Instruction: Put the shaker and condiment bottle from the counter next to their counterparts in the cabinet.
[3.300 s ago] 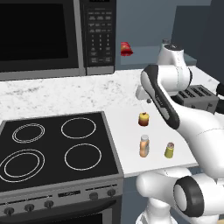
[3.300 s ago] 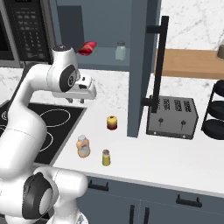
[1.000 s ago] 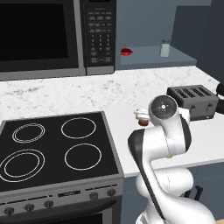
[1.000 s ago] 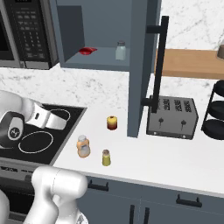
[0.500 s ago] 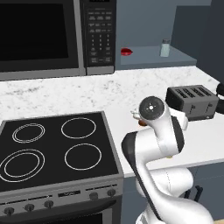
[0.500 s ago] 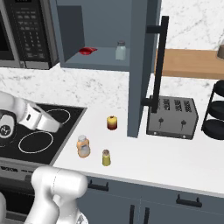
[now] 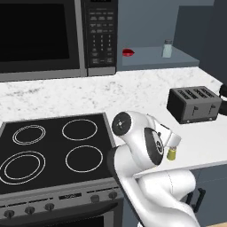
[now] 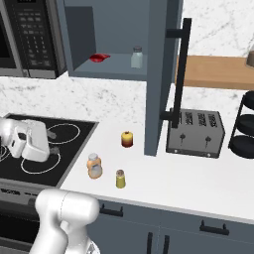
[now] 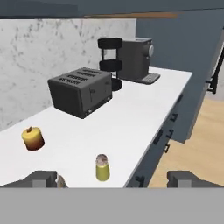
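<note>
On the white counter the slim orange condiment bottle stands near the front edge, with the small yellow-green shaker just right of it. My gripper hovers low over the counter's front part, left of the bottle and apart from it, open and empty. In the hand view the gripper points along the counter at the shaker, which stands between the spread fingertips. The shaker also peeks out beside my arm. On the cabinet shelf sit the red item and the pale shaker.
A red-yellow item stands behind the bottle. The open cabinet door hangs over the counter, with a toaster to its right. A coffee machine stands further along. The black cooktop and microwave are on the left.
The hand has come down from cabinet height to counter level and has drawn back over the counter's front part. The jaws stay open; the bottle and shaker have not moved.
</note>
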Tool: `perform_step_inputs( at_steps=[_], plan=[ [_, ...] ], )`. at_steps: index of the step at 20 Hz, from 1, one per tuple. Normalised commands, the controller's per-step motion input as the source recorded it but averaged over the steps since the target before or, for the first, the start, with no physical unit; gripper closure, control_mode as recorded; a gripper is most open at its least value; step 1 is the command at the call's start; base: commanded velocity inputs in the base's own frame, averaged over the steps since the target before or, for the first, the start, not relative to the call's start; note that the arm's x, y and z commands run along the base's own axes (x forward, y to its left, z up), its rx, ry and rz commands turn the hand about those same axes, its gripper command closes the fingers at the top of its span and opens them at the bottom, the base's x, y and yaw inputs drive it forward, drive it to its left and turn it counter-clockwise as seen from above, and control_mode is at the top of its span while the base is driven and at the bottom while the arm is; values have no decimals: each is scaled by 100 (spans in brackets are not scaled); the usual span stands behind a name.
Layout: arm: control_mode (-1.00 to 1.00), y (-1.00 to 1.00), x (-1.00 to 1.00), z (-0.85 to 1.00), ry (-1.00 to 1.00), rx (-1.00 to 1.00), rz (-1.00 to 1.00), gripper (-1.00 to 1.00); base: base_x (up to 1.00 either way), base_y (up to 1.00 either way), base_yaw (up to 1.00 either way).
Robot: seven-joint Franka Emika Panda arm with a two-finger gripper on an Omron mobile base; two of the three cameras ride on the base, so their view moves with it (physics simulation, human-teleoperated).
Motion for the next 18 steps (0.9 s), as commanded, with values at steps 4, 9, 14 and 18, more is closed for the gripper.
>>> perform_step_inputs(
  at_steps=[4, 9, 14, 18],
  plan=[
    [-100, 6, -18, -12, -9, -2, -20, -100, 0, 0, 0],
    [-100, 0, -2, -12, -3, 0, 0, -100, 0, 0, 0],
    [-100, 0, 0, -48, -1, -5, 0, -100, 0, 0, 0],
    [-100, -4, 0, -52, -1, -7, 0, -100, 0, 0, 0]
  ],
)
